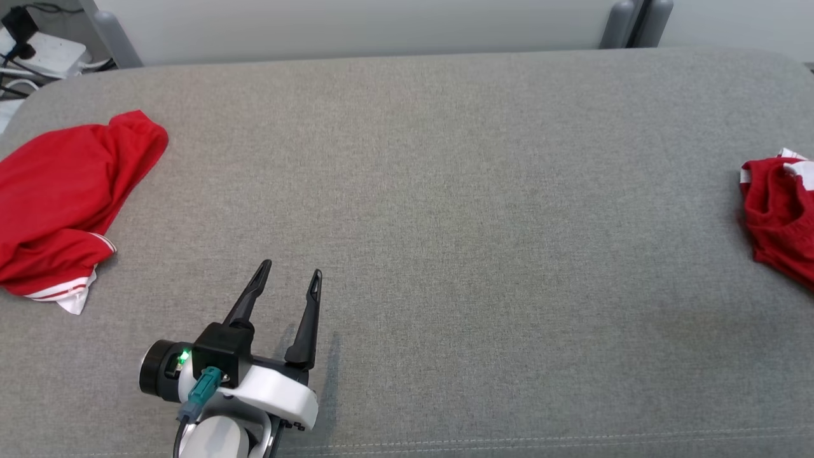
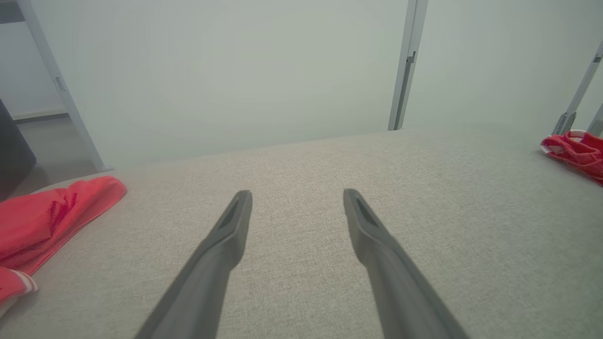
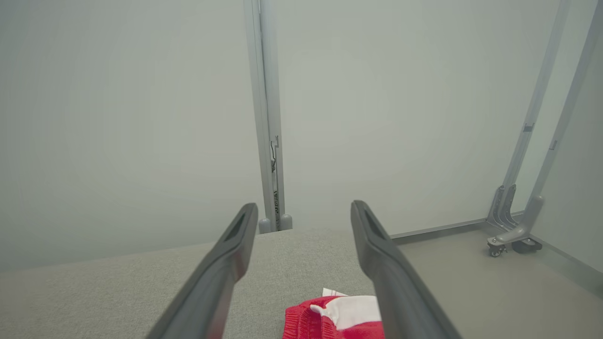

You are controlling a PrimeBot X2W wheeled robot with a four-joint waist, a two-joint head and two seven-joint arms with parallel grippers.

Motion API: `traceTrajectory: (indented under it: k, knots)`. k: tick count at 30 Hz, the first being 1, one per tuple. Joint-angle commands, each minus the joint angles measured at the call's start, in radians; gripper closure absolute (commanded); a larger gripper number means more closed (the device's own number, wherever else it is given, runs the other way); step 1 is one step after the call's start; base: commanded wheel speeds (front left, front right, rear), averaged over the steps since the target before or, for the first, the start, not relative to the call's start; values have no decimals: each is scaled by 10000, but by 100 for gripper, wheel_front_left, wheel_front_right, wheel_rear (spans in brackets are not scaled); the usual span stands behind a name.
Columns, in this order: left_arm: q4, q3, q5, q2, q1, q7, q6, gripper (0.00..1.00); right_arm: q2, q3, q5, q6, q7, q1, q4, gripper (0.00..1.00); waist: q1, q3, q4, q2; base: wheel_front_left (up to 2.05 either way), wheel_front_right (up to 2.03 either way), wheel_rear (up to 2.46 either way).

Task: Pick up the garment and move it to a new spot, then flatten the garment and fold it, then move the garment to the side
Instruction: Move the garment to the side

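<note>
Evidently the pick-up step is in hand: the right tool (image 3: 304, 208) hangs released, fingers spread, just above a bunched red garment (image 3: 311, 325) at the tabletop's (image 1: 445, 191) right edge. The left tool (image 1: 291, 270), also released and empty, hovers near the front edge. A 2nd red garment (image 1: 57, 203) lies crumpled at the left edge. The next move likely calls for lowering the right tool, clenching on cloth and lifting.

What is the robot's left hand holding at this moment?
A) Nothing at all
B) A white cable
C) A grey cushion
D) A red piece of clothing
A: the left hand has its two fingers spread apart above the bare grey surface, with nothing between them.
</note>
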Motion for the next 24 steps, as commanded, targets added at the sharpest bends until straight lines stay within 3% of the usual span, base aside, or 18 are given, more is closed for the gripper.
traceTrajectory:
  k: [1,14,24]
  knots:
    - [-186,365,-81,70,-39,-88,83,0,9,373,-63,42,-116,410,-659,0,0,-229,-9,0,0,0,0]
    - [-42,778,-194,70,608,-88,214,0,882,1541,185,42,-116,2896,-3125,0,0,-1097,189,0,0,0,0]
    - [-51,1140,-93,70,1007,-88,265,0,1485,1703,65,42,-49,4448,-4230,0,0,-1497,482,0,0,0,0]
